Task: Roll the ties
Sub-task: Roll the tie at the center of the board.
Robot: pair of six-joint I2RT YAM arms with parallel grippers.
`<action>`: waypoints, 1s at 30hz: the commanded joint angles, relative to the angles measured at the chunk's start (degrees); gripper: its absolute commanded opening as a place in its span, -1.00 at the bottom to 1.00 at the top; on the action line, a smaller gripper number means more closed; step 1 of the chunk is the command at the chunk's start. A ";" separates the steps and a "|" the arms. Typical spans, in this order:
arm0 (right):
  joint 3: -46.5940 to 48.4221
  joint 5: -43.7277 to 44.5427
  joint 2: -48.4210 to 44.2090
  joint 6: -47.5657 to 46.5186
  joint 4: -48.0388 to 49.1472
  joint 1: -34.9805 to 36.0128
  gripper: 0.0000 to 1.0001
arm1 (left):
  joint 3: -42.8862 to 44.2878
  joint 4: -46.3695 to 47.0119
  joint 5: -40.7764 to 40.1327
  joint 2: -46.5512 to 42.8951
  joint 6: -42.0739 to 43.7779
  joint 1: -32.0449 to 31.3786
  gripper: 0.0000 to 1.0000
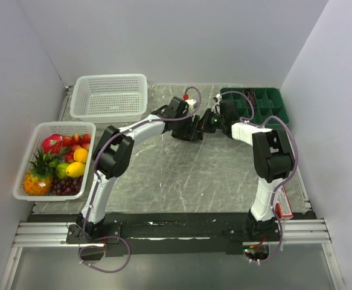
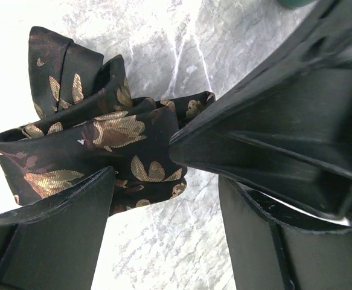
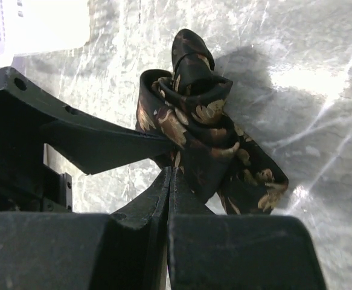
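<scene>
1. We see both arms reaching in over the grey marbled table (image 1: 176,175). Their pincers meet nose to nose just beside the green divided tray (image 1: 283,109), on its side facing the table's middle.
2. The necktie (image 2: 97,142), black with bronze-gold leaf figures, lies bunched in loose folds on the marble at that spot, between the two pincers. In the right wrist view we see one end rising as a small wound loop above the rest.
3. The right gripper (image 3: 171,174) has its fingers pressed together, with only a hairline seam between them. Its tips point at a fold of the necktie.
4. The left gripper (image 2: 163,184) stands wide. One of its fingers (image 2: 61,229) overlaps the lower edge of the bundle, and the other sits apart over bare marble. The right gripper's closed tip pokes into the gap between them.
5. From overhead we can barely make out the cloth, because the two pincers hide most of it.
6. An empty white basket (image 1: 109,96) sits along the same far edge as the tray, well apart from it.
7. A second white basket of fruit (image 1: 55,160), holding a pineapple, grapes and lemons, sits farther still from the tray, at the table's opposite side.
</scene>
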 commanded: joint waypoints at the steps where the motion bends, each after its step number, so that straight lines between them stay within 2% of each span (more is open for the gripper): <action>1: 2.78 -5.03 2.96 -0.86 -0.56 0.74 -1.00 | -1.24 4.73 4.33 -3.22 -1.21 0.38 0.50; 8: 5.24 -5.91 6.13 -3.06 -4.87 1.18 -1.00 | -3.53 6.57 6.96 -4.45 -1.73 1.53 0.54; 15: 8.50 -0.73 9.12 -5.88 -12.78 1.62 -1.00 | -5.81 10.17 11.80 -6.12 -4.10 3.89 0.58; 17: 9.20 0.07 10.26 -6.14 -13.92 1.62 -1.00 | -7.13 11.14 10.76 -8.22 -4.54 4.16 0.59; 20: 9.55 0.60 10.96 -6.14 -14.37 1.71 -1.00 | -10.29 13.24 4.97 -13.31 -5.68 4.51 0.64; 24: 9.29 0.68 10.88 -6.23 -14.19 1.97 -1.00 | -13.20 12.73 -5.67 -17.81 -7.45 5.56 0.86; 26: 9.29 0.68 10.53 -6.32 -14.28 1.88 -1.00 | -13.55 12.38 -5.95 -17.03 -8.32 6.44 0.87; 30: 9.29 0.16 10.00 -6.41 -14.10 1.97 -1.00 | -15.04 14.55 -0.51 -12.55 -10.69 8.73 0.87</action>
